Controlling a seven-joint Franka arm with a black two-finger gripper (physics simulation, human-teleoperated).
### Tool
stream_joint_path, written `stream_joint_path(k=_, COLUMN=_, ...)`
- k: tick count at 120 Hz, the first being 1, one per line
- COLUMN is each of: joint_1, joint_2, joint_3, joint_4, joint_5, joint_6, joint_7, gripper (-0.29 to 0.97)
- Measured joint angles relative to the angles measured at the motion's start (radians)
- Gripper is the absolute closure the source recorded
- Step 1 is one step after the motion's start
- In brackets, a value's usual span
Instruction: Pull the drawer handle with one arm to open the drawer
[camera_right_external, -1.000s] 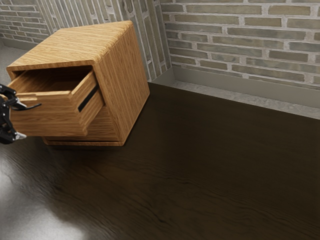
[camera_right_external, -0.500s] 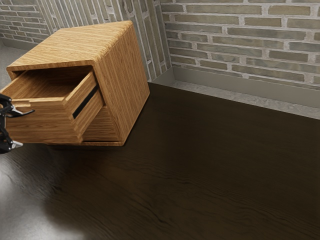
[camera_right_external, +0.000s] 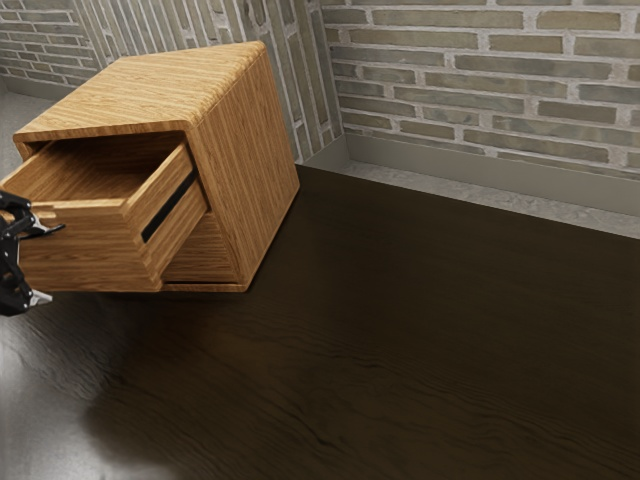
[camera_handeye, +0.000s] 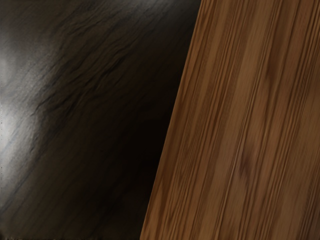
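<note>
Found the drawer (camera_right_external: 95, 245) drawn well out of the cabinet (camera_right_external: 240, 150), toward the exterior view's left and near side, with the hollow interior exposed from above. Located the gripper (camera_right_external: 18, 255) at the exterior view's left edge, hard by the drawer's front panel, at handle position by judgement. Could not make out the handle itself. Cannot tell grip state: apart, together or clamped, undetermined from either view.

Judged the placement purposeful: hand set at the front panel to draw straight out along the drawer's run. Confirmed closeness in the wrist view: wood grain of the drawer front (camera_handeye: 250, 125) directly before the hand, dark surface (camera_handeye: 75, 100) beside it. Judged the task largely done, given the extension visible.

Counted: one cabinet, one open drawer, one gripper. Noted brick wall (camera_right_external: 480, 70) on the far side, well apart from the work.
</note>
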Motion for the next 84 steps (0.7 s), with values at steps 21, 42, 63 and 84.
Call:
stream_joint_path(k=21, joint_1=0.002, joint_2=0.000, joint_3=0.002, joint_4=0.005, joint_5=-0.006, joint_6=-0.038, joint_7=-0.001, gripper=0.04)
stream_joint_path(k=42, joint_1=0.003, joint_2=0.001, joint_3=0.004, joint_4=0.013, joint_5=-0.007, joint_6=-0.051, joint_7=-0.001, gripper=0.04)
stream_joint_path(k=63, joint_1=0.011, joint_2=-0.003, joint_3=0.022, joint_4=0.019, joint_5=0.002, joint_6=-0.055, joint_7=0.000, gripper=0.04)
stream_joint_path(k=84, joint_1=0.019, joint_2=-0.011, joint_3=0.029, joint_4=0.020, joint_5=0.004, joint_6=-0.058, joint_7=0.002, gripper=0.04)
